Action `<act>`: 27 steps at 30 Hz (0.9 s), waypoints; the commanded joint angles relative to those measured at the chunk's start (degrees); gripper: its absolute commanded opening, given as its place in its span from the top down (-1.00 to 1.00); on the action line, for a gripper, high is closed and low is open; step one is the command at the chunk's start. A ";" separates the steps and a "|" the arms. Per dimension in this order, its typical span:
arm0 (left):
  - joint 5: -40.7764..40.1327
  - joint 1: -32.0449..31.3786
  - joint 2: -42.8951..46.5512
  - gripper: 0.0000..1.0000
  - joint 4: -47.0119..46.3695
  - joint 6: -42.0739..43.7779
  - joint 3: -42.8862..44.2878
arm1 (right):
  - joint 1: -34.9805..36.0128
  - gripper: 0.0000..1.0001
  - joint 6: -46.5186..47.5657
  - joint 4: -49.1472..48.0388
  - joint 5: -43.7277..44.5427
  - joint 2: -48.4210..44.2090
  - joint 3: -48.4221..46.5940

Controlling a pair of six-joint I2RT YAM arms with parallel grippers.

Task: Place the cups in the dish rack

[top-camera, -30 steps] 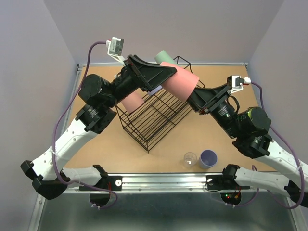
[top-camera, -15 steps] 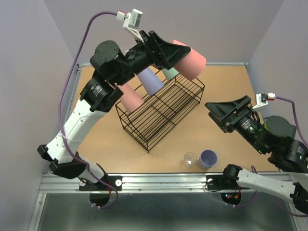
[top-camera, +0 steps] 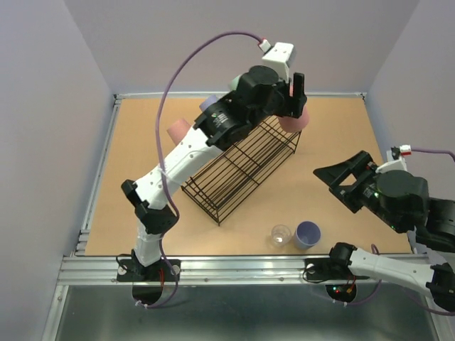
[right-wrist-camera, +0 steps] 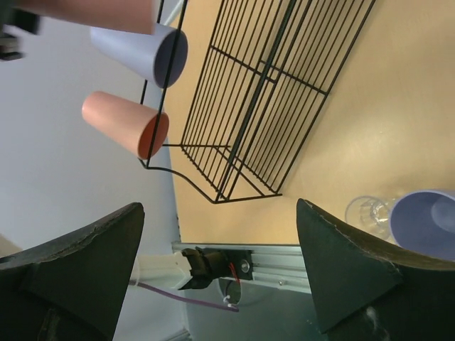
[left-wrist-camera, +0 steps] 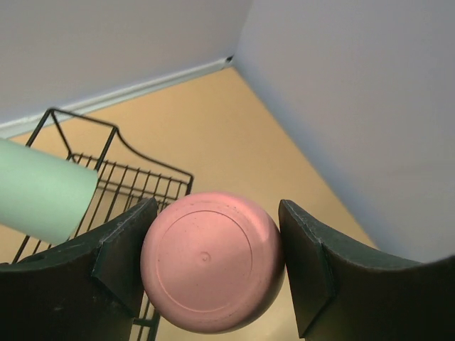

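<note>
My left gripper (top-camera: 291,108) is shut on the large pink cup (top-camera: 294,122) above the far right end of the black wire dish rack (top-camera: 238,170). The left wrist view shows that cup's round base (left-wrist-camera: 212,261) pressed between both fingers (left-wrist-camera: 124,249), with a green cup (left-wrist-camera: 43,199) lying to the left over the rack (left-wrist-camera: 114,174). A lavender cup (right-wrist-camera: 142,53) and a smaller pink cup (right-wrist-camera: 124,124) sit at the rack's left side. A small lavender cup (top-camera: 308,233) and a clear cup (top-camera: 281,234) stand on the table. My right gripper (top-camera: 338,186) is open and empty, off to the right.
The table's metal rail (top-camera: 234,266) runs along the near edge, with both arm bases on it. Purple walls close in the left, far and right sides. The left arm stretches diagonally over the rack's left half.
The right gripper opened off the large pink cup and drew back to the right. The left arm swung that cup from over the rack's middle to its far right end.
</note>
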State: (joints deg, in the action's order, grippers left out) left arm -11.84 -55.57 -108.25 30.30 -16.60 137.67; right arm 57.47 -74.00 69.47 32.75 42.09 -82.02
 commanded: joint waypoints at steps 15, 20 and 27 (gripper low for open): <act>-18.57 -1.65 -11.11 1.00 -4.28 4.38 -0.20 | 0.36 -0.85 2.01 1.63 -0.58 -4.20 1.16; -19.97 -1.82 -13.56 1.00 -6.57 5.26 -0.47 | 0.36 -0.84 2.19 2.07 -0.23 -6.57 1.16; -22.18 -1.91 -15.15 1.00 -8.51 6.23 -2.40 | 0.36 -0.85 2.28 2.16 -0.32 -8.07 1.60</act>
State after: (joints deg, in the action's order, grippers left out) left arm -30.61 -56.93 -123.42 25.85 -11.40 136.00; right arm 57.47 -72.20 71.99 31.53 34.59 -81.36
